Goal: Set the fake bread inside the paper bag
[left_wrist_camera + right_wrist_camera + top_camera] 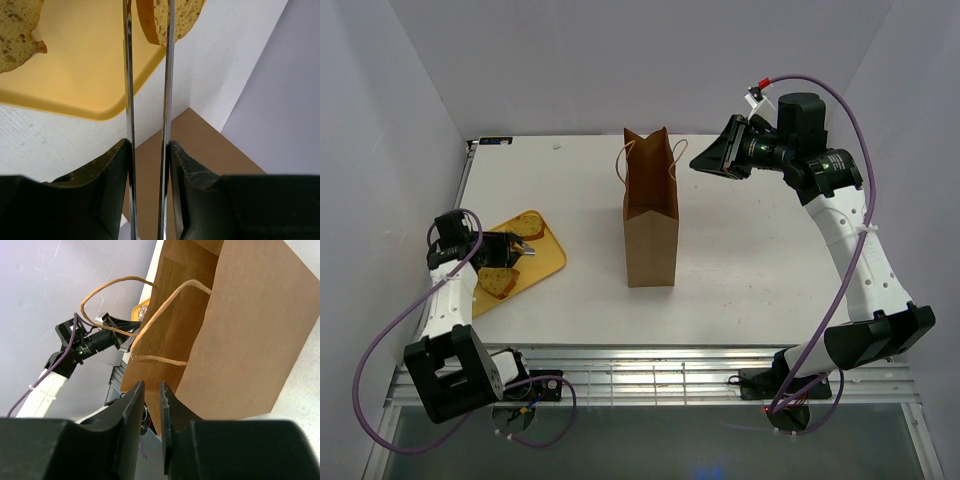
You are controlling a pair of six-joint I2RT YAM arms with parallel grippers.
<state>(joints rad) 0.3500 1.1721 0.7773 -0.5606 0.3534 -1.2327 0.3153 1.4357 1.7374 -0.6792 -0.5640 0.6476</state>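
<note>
Fake bread (499, 283) on tray (552, 262), paper bag (651, 240) upright; left claw (530, 251) narrow around metal tongs at slice (185, 15), grip unclear; right claw (152, 386) near-closed, empty.

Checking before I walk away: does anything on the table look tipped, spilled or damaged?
Nothing stands out. The tall brown paper bag stands upright and open; the golden-brown toy bread slices sit on the flat yellow tray. Nothing spilled.

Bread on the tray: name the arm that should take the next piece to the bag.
Left. The left gripper is over the yellow tray, a bread slice at its tongs; the right gripper is beyond the paper bag, far from that tray.
</note>
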